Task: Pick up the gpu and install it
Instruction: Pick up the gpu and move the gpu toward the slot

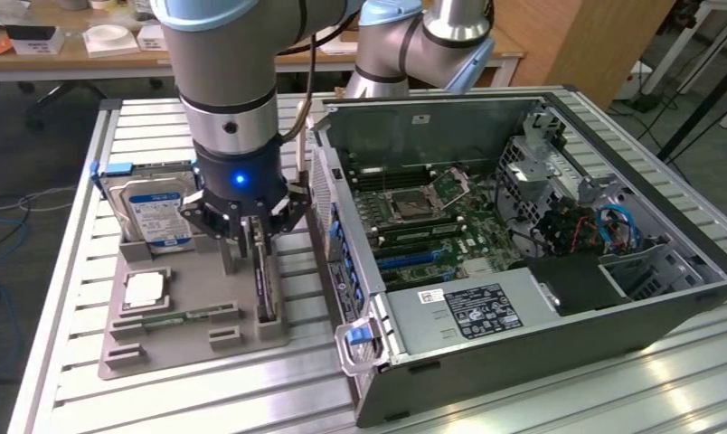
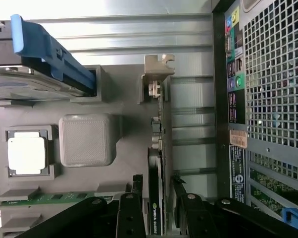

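Exterior view: the arm stands over the grey holder tray (image 1: 171, 348) on the slatted worktop (image 1: 135, 136), with the open computer case (image 1: 557, 362) to the exterior view's right. The gpu (image 1: 266, 294) stands on edge in a slot on the tray's case side. Its long axis runs from the camera-near end back toward the arm. The pincer (image 1: 252, 242) sits low, directly over the card's far part, fingers dropping to either side of it. The hard drive (image 1: 153, 212), processor chip (image 1: 146, 289) and memory stick (image 1: 176, 316) rest in other slots, apart from the pincer.

Wrist view: straight down the pincer (image 2: 156, 181). The fingers (image 2: 130, 210) are part open, one per face of the gpu (image 2: 157, 144) — the card's top edge runs lengthwise between them, black cooler label right under the wrist. A gap shows on both sides, so nothing is pinched. The tray (image 2: 119, 99) holds the card upright, the case grille (image 2: 273, 74) just beside it.

Judgement: pick-up step, card not yet lifted — the squeeze line crosses the card's thin dimension, square to its long axis.
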`<state>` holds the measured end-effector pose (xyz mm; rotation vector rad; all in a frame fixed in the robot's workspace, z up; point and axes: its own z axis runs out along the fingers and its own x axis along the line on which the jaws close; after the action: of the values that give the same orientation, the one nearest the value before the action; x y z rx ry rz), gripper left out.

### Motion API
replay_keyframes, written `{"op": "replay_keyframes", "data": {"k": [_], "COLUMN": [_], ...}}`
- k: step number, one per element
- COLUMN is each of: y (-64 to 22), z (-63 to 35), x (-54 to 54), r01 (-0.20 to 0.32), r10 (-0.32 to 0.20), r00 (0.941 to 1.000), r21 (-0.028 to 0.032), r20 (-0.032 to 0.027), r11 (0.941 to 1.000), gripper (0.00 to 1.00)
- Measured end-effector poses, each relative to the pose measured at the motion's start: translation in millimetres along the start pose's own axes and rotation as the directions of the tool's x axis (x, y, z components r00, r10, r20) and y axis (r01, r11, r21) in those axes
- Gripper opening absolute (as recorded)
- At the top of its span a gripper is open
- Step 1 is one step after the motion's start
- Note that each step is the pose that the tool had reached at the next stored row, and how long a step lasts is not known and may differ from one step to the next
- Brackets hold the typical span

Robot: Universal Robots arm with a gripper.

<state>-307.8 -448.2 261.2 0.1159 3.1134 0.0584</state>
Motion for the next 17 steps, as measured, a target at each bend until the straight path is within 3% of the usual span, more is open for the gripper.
{"op": "replay_keyframes", "data": {"k": [11, 17], "y": [-6.7, -7.5], "z": [23.0, 28.8], "x": [0.0, -4.6], "r01": [0.0, 0.0], "r10": [0.0, 0.0], "r00": [1.0, 1.0], "r21": [0.001, 0.0022], "r20": [0.0006, 0.0005], "r11": [1.0, 1.0], "gripper": [0.36, 0.36]}}
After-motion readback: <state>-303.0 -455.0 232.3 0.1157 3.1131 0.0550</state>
